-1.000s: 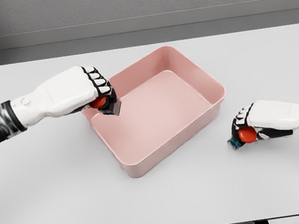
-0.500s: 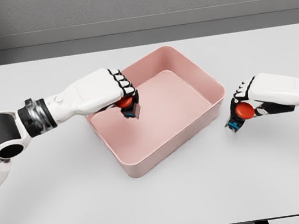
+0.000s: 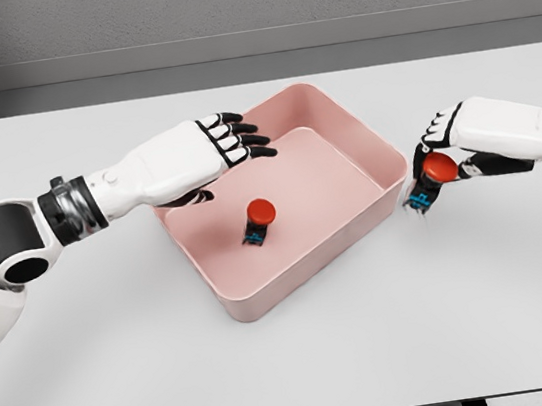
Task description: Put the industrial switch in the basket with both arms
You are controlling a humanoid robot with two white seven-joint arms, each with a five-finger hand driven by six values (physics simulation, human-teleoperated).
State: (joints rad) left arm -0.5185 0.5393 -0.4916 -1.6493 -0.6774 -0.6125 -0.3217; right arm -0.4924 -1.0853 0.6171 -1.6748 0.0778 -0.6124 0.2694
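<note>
The white table (image 3: 293, 361) is lying bare in its front part. A little farther back the pink basket (image 3: 232, 299) is sitting on it, turned at an angle. Inside the basket, on its floor and toward the left half, one industrial switch (image 3: 258, 222) is standing upright, its red push button on top and its dark body below, touching no hand.

To the right of the basket, just beside its right wall, the right hand (image 3: 439, 161) is gripping a second industrial switch (image 3: 430, 177). The fingers are closing around its red button, and the dark and blue body is hanging below, tilted, above the table and outside the basket.

Farther back on the left, the left hand (image 3: 206, 154) is reaching over the left rim of the basket. Its black-tipped fingers (image 3: 244, 140) are spreading out flat and holding nothing, and the first switch is lying below and in front of them. Behind the table a grey wall (image 3: 243, 0) is closing the scene.
</note>
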